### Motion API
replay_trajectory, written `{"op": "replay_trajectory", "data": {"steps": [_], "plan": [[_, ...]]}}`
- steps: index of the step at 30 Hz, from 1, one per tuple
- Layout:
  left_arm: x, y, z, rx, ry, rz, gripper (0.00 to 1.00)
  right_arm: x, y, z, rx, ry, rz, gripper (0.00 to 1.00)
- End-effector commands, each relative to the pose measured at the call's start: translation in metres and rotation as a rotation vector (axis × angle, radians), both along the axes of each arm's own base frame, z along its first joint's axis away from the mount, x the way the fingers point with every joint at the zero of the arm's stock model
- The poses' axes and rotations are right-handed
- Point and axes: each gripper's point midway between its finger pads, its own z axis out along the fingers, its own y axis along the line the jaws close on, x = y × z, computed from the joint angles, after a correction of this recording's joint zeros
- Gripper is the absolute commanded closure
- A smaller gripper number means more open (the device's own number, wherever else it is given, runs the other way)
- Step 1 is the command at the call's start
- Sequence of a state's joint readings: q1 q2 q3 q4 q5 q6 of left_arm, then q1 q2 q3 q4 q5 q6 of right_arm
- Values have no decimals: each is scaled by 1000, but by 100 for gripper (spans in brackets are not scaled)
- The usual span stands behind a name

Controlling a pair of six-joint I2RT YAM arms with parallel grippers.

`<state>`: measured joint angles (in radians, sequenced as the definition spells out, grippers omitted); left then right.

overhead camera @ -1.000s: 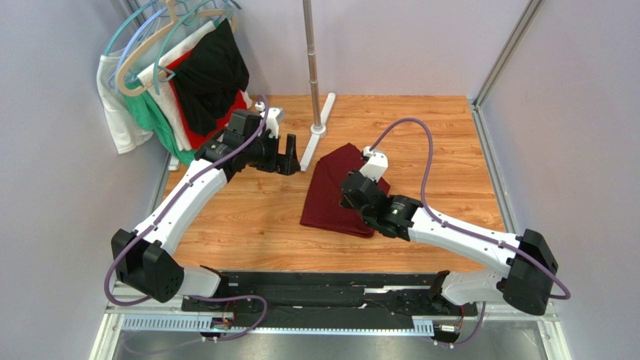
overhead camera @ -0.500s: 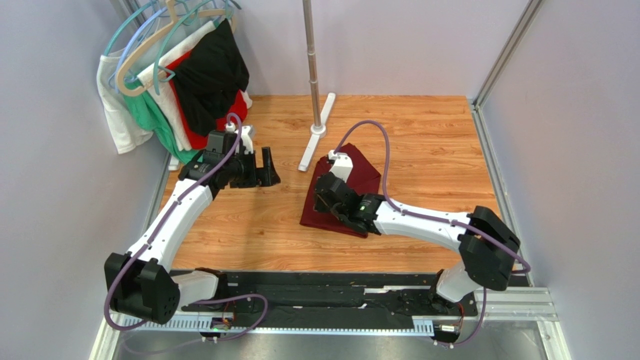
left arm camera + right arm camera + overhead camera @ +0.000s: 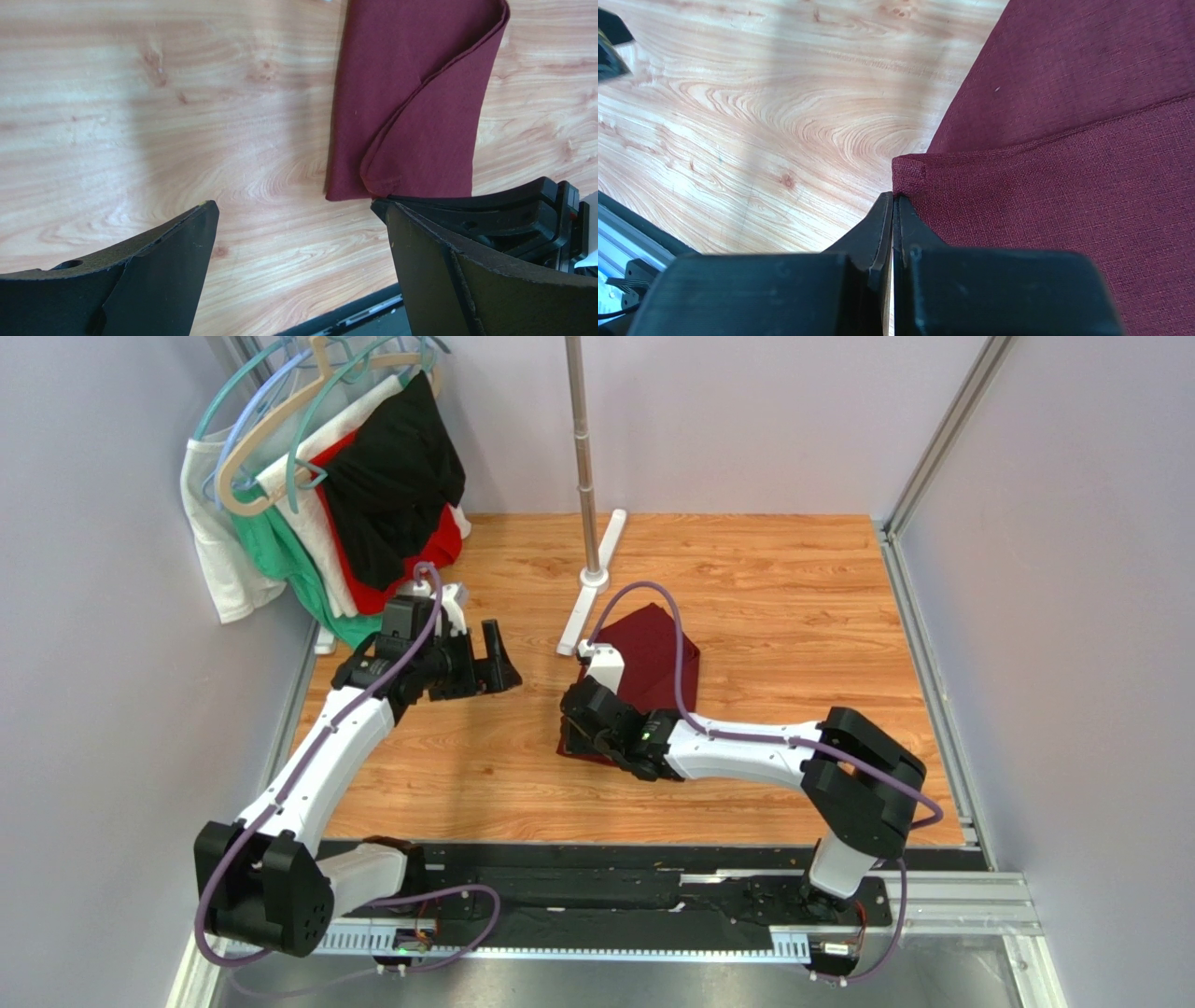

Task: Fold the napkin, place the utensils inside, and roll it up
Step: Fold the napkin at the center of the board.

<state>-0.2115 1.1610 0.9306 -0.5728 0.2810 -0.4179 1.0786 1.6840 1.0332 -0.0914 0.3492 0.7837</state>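
Note:
The dark maroon napkin (image 3: 657, 637) lies folded on the wooden table, right of centre; it also shows in the left wrist view (image 3: 414, 91) and the right wrist view (image 3: 1088, 140). My right gripper (image 3: 574, 738) is at its near-left corner. Its jaws are pressed together (image 3: 892, 199), with the curled cloth corner at their tips. My left gripper (image 3: 494, 665) is open and empty, above bare wood to the left of the napkin (image 3: 300, 210). The spoon is out of view.
Garments on hangers (image 3: 351, 476) hang at the back left. A metal pole (image 3: 579, 420) stands on a white base (image 3: 596, 567) just behind the napkin. Grey walls close in both sides. A black rail (image 3: 617, 889) runs along the near edge.
My right gripper has moved left across the napkin to its near-left corner, and the cloth now looks narrower. My left gripper has pulled back to the left, away from the napkin.

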Motion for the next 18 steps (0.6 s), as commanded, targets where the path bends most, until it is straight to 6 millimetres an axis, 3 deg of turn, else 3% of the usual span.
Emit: {"op": "replay_trajectory", "data": {"steps": [1,10,18], "plan": [[2,-5,2,-71,-17,36,1,5,21,16,53,-44,18,100],[-2,-4,-6,-69,3,41,1,4,19,0,-33,-73,-8,100],[-5,-4,-12,-77,13,47,1,3,14,1,-182,-192,-60,100]]}}
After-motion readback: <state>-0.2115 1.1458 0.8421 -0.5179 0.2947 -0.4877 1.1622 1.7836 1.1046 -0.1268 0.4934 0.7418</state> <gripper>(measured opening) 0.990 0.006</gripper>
